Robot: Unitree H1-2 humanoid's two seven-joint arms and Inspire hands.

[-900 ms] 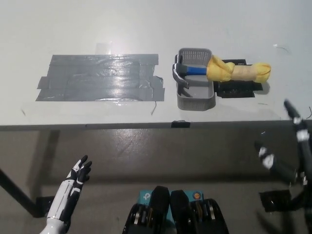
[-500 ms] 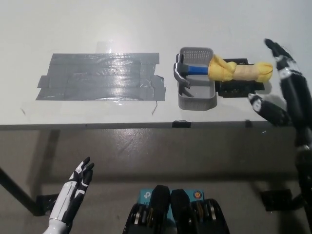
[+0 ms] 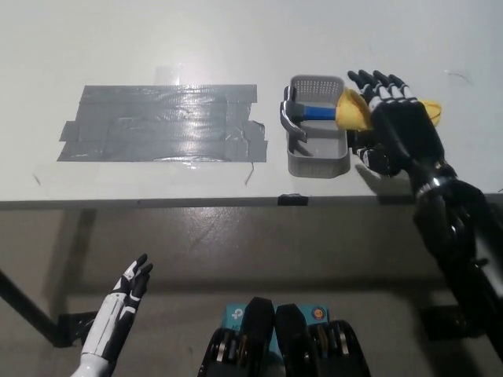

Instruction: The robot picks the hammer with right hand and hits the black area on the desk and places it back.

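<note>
1. While the hammer (image 3: 310, 112) lies untouched across the grey basket (image 3: 316, 161) at upper middle-right of the frame, the task looks barely begun: no grasp, no strike, no return yet.
2. Its metal head hangs over the basket's left rim; its blue neck runs right into a yellow-wrapped handle (image 3: 353, 110), mostly hidden now.
3. The black right hand (image 3: 397, 126) hovers over that handle, fingers apart and stretched toward the top of the frame, holding nothing; whether it touches the wrap I cannot tell.
4. The black area (image 3: 161, 123), a taped patch at upper left, is bare and lies just beside the basket's left side.
5. The white left hand (image 3: 126, 294) rests low at lower left, below the desk (image 3: 196, 39) edge, fingers loosely apart.
6. Compared with half a second ago, the right hand has swung in from the right edge to cover the handle; hammer, basket and left hand sit as they did.
7. Left to do, as I judge it: close on the handle, lift, hit the patch, put it back.
</note>
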